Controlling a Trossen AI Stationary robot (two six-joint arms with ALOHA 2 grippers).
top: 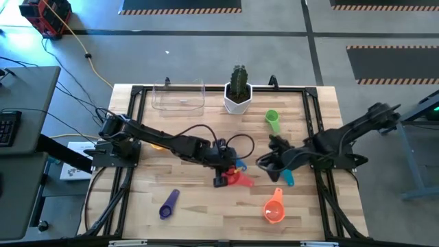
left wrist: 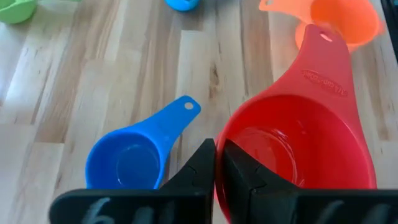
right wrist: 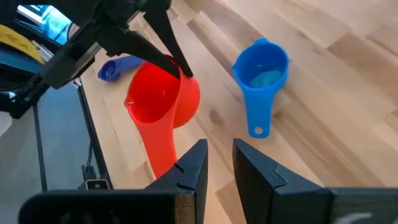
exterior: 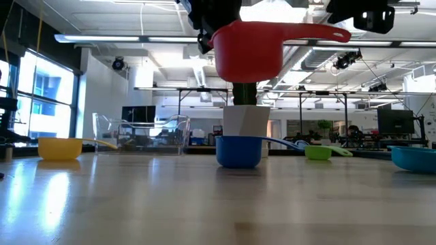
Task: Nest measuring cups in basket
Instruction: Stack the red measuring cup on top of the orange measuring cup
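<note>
My left gripper (top: 225,175) is near the table's middle, shut on the red measuring cup (exterior: 248,51), which hangs in the air above the blue cup (exterior: 238,151). The blue cup stands on its base on the wood. My right gripper (top: 269,162) hovers just right of them, narrowly open with nothing between its fingers (right wrist: 221,158). The red cup's handle (right wrist: 158,149) passes beside its left finger. The clear basket (top: 178,95) stands at the far edge, left of the cactus pot (top: 238,96). My left gripper (left wrist: 216,155) pinches the red cup's rim wall (left wrist: 219,146) about a quarter turn round from the handle. One finger is inside the bowl (left wrist: 245,177) and one outside. The fingers come down from above, slanting in from the table's left. The cup is lifted clear, roughly level, with its handle (exterior: 327,34) pointing toward the table's right.
The other cups lie scattered on the table. Green (top: 273,119) is right of the pot. Teal (top: 287,178) is under my right arm. Orange (top: 274,209) is toward the near edge. Purple (top: 169,204) is near-left. Yellow (top: 158,145) is partly under my left arm.
</note>
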